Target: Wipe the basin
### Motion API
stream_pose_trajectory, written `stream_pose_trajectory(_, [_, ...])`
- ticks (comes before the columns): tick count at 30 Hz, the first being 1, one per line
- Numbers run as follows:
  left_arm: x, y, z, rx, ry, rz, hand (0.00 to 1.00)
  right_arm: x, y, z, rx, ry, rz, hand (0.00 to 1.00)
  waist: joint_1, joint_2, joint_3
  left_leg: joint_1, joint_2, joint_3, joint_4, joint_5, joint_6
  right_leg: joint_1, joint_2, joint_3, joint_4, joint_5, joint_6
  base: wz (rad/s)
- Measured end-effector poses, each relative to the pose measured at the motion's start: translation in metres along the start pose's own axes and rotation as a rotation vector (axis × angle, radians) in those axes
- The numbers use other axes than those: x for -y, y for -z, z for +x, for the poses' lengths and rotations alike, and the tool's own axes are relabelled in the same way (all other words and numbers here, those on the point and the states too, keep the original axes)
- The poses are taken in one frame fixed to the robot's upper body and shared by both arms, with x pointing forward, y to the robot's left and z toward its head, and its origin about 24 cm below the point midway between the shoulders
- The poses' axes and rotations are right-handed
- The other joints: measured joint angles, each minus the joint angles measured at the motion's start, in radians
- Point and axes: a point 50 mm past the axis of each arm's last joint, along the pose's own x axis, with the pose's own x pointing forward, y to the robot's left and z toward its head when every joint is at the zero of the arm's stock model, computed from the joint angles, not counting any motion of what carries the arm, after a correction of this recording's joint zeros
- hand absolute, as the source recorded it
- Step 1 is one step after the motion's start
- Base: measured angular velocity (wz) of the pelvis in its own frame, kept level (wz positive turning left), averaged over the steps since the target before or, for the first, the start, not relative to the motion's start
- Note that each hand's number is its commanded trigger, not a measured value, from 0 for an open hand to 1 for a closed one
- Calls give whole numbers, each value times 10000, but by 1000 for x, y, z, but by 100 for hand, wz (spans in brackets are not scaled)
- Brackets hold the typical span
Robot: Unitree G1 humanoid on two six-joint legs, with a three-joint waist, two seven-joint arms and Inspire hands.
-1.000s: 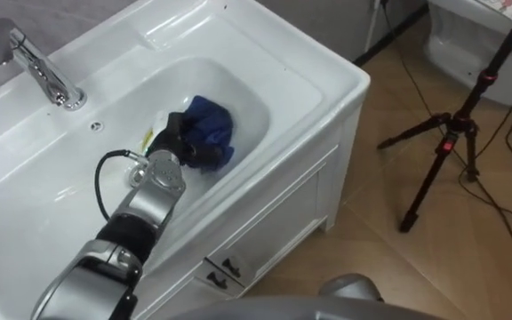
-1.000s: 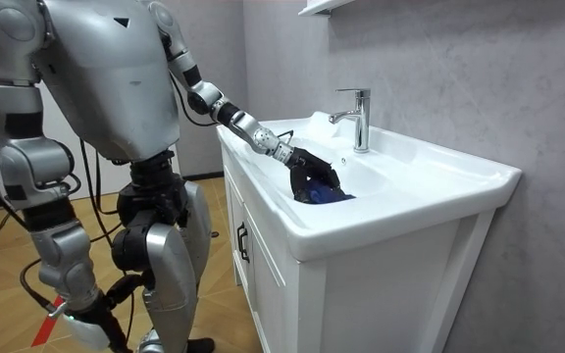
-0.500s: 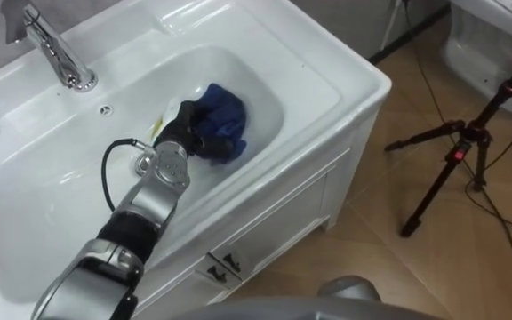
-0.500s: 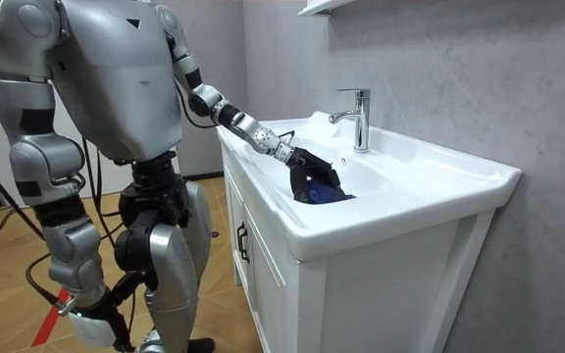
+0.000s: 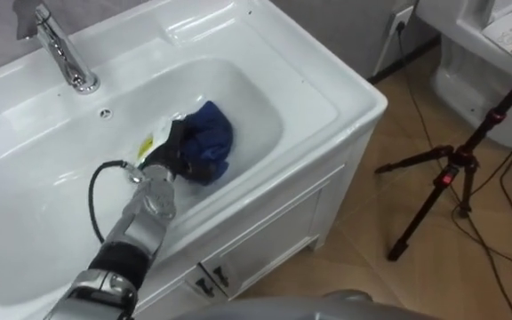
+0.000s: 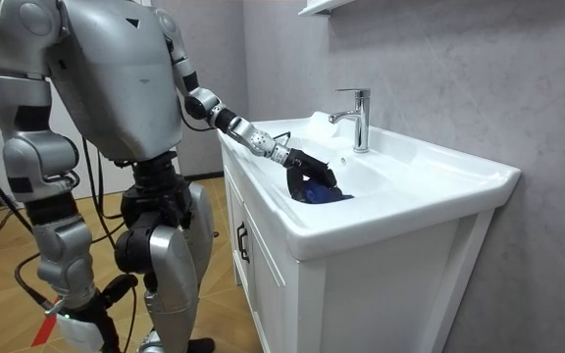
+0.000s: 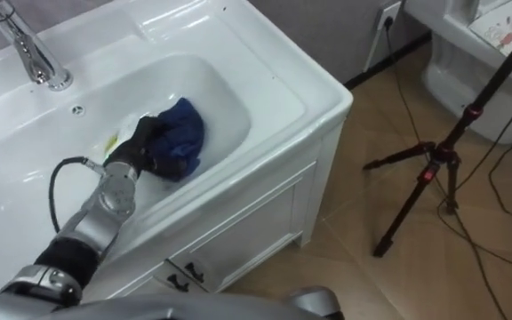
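Right of the tap (image 5: 60, 55), the left hand (image 5: 172, 153) is down in the white basin (image 5: 327, 86), fingers curled into the cloth (image 5: 212, 140) on the bowl's right slope. I'd judge it soft, light and limp, best gripped as a gathered wad against slick glaze; it's dark blue, bunched and rumpled. The right hand (image 6: 77, 330) hangs by the robot's side, state unclear.
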Motion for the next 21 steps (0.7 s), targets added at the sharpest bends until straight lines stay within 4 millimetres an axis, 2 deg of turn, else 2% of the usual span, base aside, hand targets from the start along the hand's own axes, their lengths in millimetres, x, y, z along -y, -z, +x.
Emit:
stream_pose_trajectory(1, [-2, 5, 0, -109, -181, 262, 100, 0, 0, 0, 7, -8, -3, 0, 77, -6, -4, 13, 16, 1, 3, -8, -14, -2, 18, 13, -1, -3, -14, -6])
stream_pose_trajectory(6, [-31, 67, -10, -1191, -1608, 3841, 100, 6, -5, -2, 72, 216, -233, 0, 305, 2, -29, 40, 134, -35, -30, 27, -137, 7, 162, 35, -28, 55, -153, -4])
stream_pose_trajectory(7, [-33, 72, -11, -1266, -1716, 4384, 100, 6, -5, -2, 32, 222, -285, 0, 373, 2, -30, 65, 159, -34, -39, 26, -154, 25, 188, 55, -27, 60, -168, -13])
stream_pose_trajectory(8, [-37, 81, -14, -1522, -1828, 5234, 100, 6, -4, -2, -69, 233, -361, 0, 433, 7, -41, 130, 198, -34, -42, 17, -190, 82, 234, 107, -30, 55, -199, -15])
stream_pose_trajectory(9, [-41, 89, -16, -1877, -1861, 6010, 100, 7, -4, -3, -181, 233, -382, 0, 482, 36, -84, 190, 215, -43, -34, 16, -204, 130, 251, 155, -41, 34, -240, -15])
stream_pose_trajectory(12, [-42, 100, -20, -2436, -1804, 7360, 100, 9, -3, -3, -206, 203, -69, 0, 561, 125, -136, 347, 239, -61, -33, 12, -240, 234, 261, 194, -22, -15, -317, -16])
stream_pose_trajectory(16, [-43, 101, -22, -2578, -1706, 8480, 100, 9, 1, -3, -410, 132, -80, 0, 654, 151, -153, 385, 239, -80, 30, 43, -285, 294, 271, 263, -28, -30, -341, -6])
stream_pose_trajectory(17, [-42, 104, -24, -2667, -1608, 8769, 100, 11, 2, -3, -460, 163, -68, 0, 680, 189, -181, 444, 239, -81, 30, 47, -292, 307, 288, 360, -32, -45, -358, -24])
stream_pose_trajectory(18, [-39, 108, -28, -2816, -1466, 9023, 100, 13, 3, -4, -491, 224, -50, 0, 706, 265, -251, 495, 246, -85, 30, 47, -292, 338, 309, 473, -33, -53, -370, -28])
stream_pose_trajectory(19, [-37, 110, -30, -2879, -1404, 9182, 100, 14, 3, -4, -496, 260, -46, 0, 716, 295, -275, 510, 248, -118, 30, 48, -293, 390, 314, 501, -27, -57, -376, -20])
stream_pose_trajectory(21, [-37, 110, -31, -2982, -1329, 9622, 100, 17, 4, -5, -556, 314, 21, 0, 733, 319, -272, 561, 241, -444, 41, 55, -304, 478, 311, 439, -31, -65, -391, 2])
